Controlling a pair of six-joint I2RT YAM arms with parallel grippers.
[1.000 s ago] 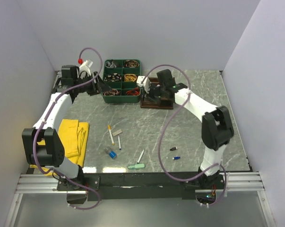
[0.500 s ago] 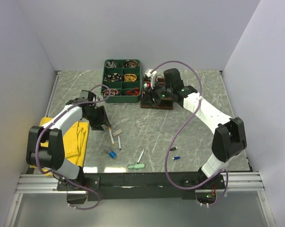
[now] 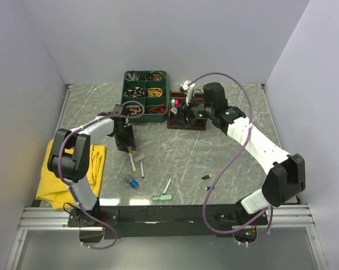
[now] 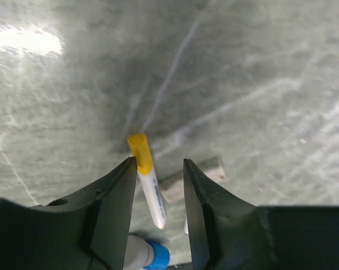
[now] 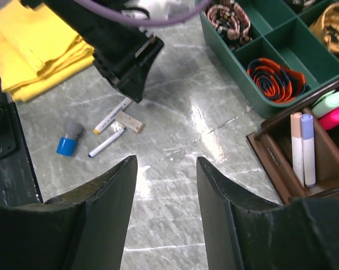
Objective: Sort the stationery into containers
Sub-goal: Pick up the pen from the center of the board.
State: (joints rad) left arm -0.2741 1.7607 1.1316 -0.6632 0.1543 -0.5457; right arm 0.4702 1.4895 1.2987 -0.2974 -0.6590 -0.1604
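Observation:
My left gripper (image 3: 124, 146) is open and low over the table. Its fingers straddle a white marker with a yellow cap (image 4: 147, 183), with a beige block (image 4: 195, 178) and a blue-capped piece (image 4: 152, 256) just behind. My right gripper (image 3: 182, 111) is open and empty, hovering at the dark brown organiser (image 3: 187, 125). The organiser (image 5: 269, 162) holds peach (image 5: 296, 147) and lavender (image 5: 307, 149) highlighters, plus a mint one (image 5: 329, 102) and a pink one (image 5: 335, 117). A thin pen (image 3: 141, 170), a white pen (image 3: 167, 185), a mint eraser (image 3: 162, 197) and two tiny bits (image 3: 206, 177) lie loose.
A green divided tray (image 3: 124, 95) of coiled bands stands at the back, touching the organiser's left side. A yellow cloth (image 3: 93, 163) lies at the left under my left arm. The right arm's purple cable loops over the table's right half.
My left arm has swung from the back left corner forward, down over the yellow-capped marker. My right arm has shifted right, its gripper staying at the organiser.

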